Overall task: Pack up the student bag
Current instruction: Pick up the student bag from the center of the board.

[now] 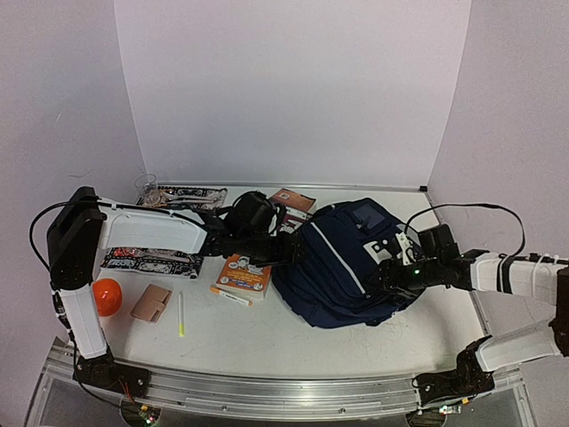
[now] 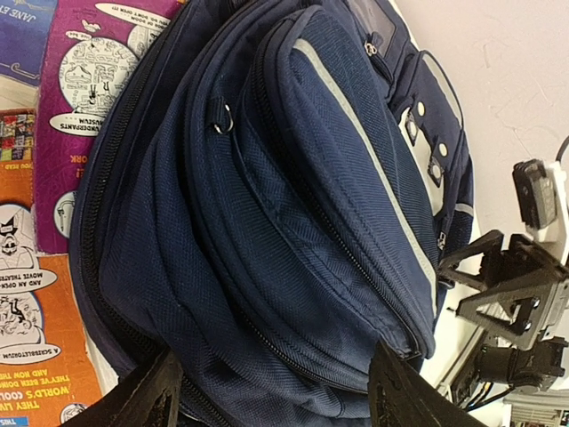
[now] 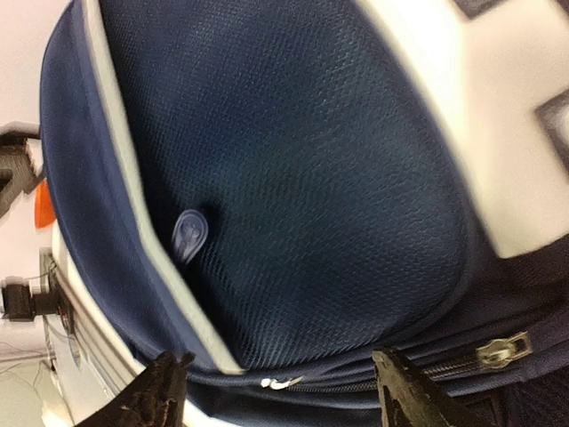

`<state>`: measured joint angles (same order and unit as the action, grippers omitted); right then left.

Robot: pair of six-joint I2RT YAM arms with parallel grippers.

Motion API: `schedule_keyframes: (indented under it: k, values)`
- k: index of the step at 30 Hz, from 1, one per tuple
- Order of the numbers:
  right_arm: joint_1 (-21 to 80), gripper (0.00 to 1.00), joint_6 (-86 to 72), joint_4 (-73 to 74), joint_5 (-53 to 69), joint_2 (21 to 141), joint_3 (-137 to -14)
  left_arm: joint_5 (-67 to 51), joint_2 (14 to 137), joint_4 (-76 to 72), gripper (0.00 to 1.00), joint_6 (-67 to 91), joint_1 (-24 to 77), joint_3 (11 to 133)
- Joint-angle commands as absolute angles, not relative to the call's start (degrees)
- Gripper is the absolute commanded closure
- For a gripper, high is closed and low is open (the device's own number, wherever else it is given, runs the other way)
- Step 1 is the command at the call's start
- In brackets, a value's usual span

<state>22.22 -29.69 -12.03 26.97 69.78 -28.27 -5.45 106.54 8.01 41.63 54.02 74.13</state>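
- table (image 1: 356,342): white, carrying everything below.
- student bag (image 1: 342,262): lying right of centre between the two grippers, front pockets facing up. Zips look shut in both wrist views (main opening not clearly seen).
- left gripper (image 2: 276,378): at the bag's left end, jaws apart, straddling the navy fabric. No clamp visible.
- right gripper (image 3: 280,378): at the bag's right side, jaws apart, close over the mesh panel, holding nothing. Metal zip pull (image 3: 502,347) off to the right of the fingers.
- orange book (image 1: 243,274): flat, just left of the bag, not packed.
- tan pouch (image 1: 151,303): loose, well left of the bag.
- orange ball (image 1: 107,296): just beside the pouch, near the left arm's base.
- yellow-green pen (image 1: 180,314): loose, just right of the pouch.
- Step, as judged: getting the bag braced and opened, ahead of any loading.
- Next, as judged: calls for pinching one zip pull and drawing it along its track, with the other gripper pinning the fabric. Likely trouble is soft cloth bunching.
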Motion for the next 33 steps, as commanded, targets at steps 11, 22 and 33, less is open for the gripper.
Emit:
schedule_keyframes:
  k: [11,22,33]
  values:
    - [20.1,0.27,-33.2,-11.1,22.5,73.7,-33.5,-4.1,104.3,9.6,0.26,40.2,54.0,73.0]
    - [20.0,0.49,-36.1,-21.5,28.4,83.1,-33.1,-4.4,105.2,9.6,0.26,39.9,54.1,73.6]
    - [20.2,1.00,-46.1,-22.9,31.9,71.7,-33.8,-0.8,104.2,10.2,0.25,39.0,54.1,74.4]
